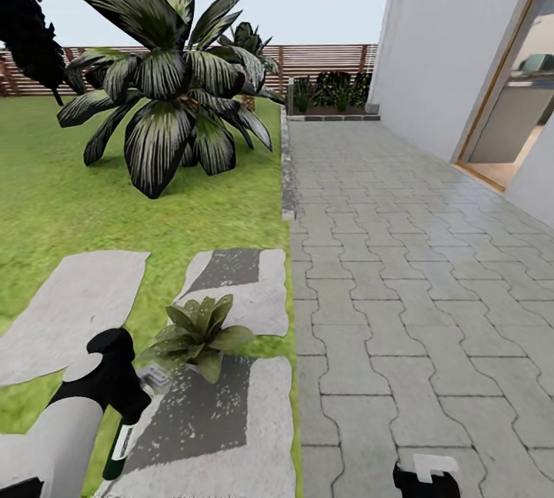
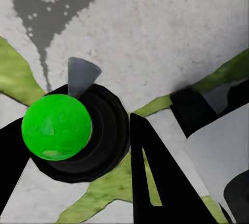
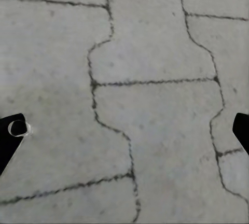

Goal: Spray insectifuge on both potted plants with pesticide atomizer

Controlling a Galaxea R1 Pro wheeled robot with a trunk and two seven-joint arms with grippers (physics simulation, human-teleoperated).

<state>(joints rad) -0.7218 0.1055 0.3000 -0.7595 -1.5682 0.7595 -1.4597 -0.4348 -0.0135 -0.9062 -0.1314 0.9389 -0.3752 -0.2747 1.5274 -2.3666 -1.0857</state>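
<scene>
In the head view my left gripper (image 1: 127, 406) sits low at the left, shut on the pesticide atomizer (image 1: 118, 448), whose dark green and white body hangs below the fingers. The left wrist view looks down on the atomizer (image 2: 57, 126): a bright green round cap, a black collar and a grey cone nozzle, with black fingers (image 2: 150, 177) on either side. A potted plant (image 1: 198, 332), a low rosette of pointed green leaves, stands on a pale stepping stone just ahead and right of that gripper. My right gripper (image 1: 427, 476) hangs open and holds nothing over the grey pavers (image 3: 155, 53).
Pale stepping stones (image 1: 69, 313) lie in the lawn (image 1: 46, 205) at the left. A big dark-leaved plant (image 1: 169, 90) stands ahead on the grass before a brown slatted fence (image 1: 323, 59). A grey paved path (image 1: 400, 267) runs along the white house wall (image 1: 454, 44) and doorway (image 1: 515, 121).
</scene>
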